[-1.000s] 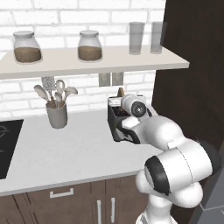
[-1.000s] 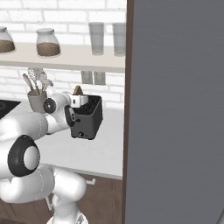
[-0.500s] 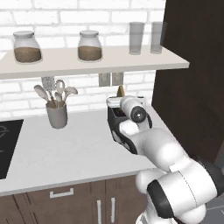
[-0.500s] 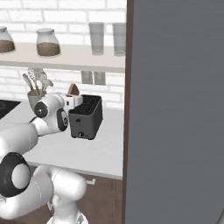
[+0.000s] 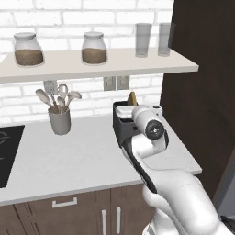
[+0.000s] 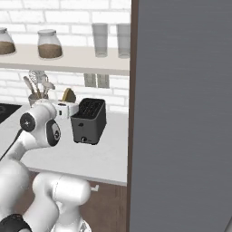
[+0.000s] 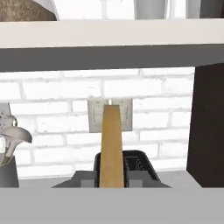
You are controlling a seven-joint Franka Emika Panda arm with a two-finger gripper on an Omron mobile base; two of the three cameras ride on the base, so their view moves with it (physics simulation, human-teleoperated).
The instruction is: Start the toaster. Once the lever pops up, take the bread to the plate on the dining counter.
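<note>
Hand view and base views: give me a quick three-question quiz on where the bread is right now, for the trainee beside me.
1. True or false: the bread sits down in a slot of the toaster.
2. In the left base view, what stands on the grey worktop to the left of the toaster? A: a kettle. B: a cup of utensils. C: a plate.
3. Fill in: the gripper is shut on the ____.

Key: 1 false, the slice is held upright, clear of the slots. 2 B. 3 bread.
</note>
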